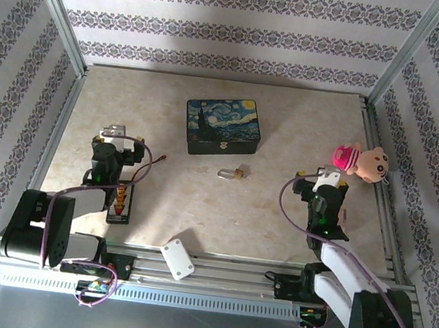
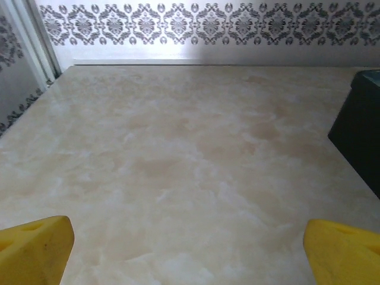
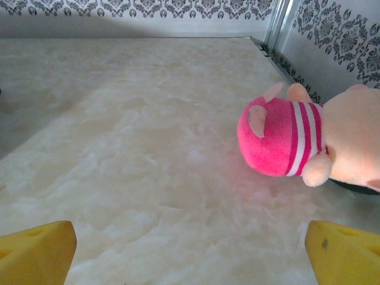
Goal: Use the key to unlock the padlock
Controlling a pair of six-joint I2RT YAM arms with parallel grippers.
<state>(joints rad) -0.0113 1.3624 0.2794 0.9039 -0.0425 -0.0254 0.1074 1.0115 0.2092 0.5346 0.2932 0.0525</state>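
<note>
The padlock (image 1: 233, 173), a tiny brass body with a silver shackle, lies on the marble table just in front of the painted box. The end of a red cord is a small dark reddish speck on the table, left of the padlock. My left gripper (image 1: 117, 132) hovers left of the cord's end, apart from it. Its yellow fingertips (image 2: 32, 249) stand wide with bare table between them, so the left gripper (image 2: 190, 255) is open. My right gripper (image 1: 325, 175) is right of the padlock, near the plush toy. The right gripper (image 3: 190, 255) is open too, its fingertips (image 3: 344, 252) empty.
The starry-night box (image 1: 223, 126) stands at the middle back; its dark corner (image 2: 359, 127) shows at the right of the left wrist view. A pink plush toy (image 1: 362, 160) (image 3: 285, 139) lies at the right. A striped black-and-orange bar (image 1: 121, 202) and a white block (image 1: 178, 259) sit near the front.
</note>
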